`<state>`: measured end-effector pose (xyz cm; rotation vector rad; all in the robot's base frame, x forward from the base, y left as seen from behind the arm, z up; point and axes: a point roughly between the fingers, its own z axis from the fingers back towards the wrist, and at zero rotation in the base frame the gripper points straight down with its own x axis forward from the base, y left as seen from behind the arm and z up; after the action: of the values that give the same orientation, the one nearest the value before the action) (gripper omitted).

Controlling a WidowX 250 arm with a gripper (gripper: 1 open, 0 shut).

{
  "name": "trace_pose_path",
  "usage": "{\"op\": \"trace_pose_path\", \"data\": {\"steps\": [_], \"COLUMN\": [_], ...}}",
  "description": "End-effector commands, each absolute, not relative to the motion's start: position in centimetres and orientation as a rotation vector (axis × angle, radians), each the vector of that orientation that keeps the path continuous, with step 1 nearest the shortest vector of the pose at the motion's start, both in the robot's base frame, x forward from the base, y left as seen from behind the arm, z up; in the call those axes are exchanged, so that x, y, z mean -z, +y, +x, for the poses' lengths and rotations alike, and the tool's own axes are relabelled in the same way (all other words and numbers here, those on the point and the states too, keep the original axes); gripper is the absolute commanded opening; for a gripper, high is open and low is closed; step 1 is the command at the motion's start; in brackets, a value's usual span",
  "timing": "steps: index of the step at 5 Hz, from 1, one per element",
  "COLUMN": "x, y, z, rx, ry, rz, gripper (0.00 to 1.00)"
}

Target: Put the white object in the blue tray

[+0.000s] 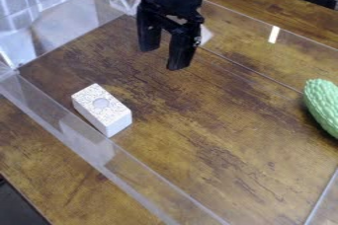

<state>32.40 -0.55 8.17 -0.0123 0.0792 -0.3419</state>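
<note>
The white object (101, 109), a small brick-shaped block with a speckled top and a faint circle on it, lies on the wooden table at the left. My black gripper (166, 51) hangs above the table up and to the right of the block, well apart from it. Its two fingers point down with an empty gap between them, so it is open. The blue tray is out of view.
A green bumpy oval object (322, 106) lies at the right edge. The brown wooden table (211, 140) carries a clear glass-like sheet whose edge runs along the left and front. A tiled wall (34, 2) stands at the upper left.
</note>
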Motion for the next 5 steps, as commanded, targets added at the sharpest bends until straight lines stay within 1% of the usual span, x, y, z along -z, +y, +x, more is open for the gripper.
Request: {"op": "trace_pose_path", "data": {"steps": [1, 5], "x": [-9.4, -7.3], "y": [0.0, -0.2], "z": [33.8, 35.7], "rx": [0.351, 0.418], "ry": [0.012, 0.002], "rz": [0.003, 0.011], "gripper": [1.0, 1.0]}}
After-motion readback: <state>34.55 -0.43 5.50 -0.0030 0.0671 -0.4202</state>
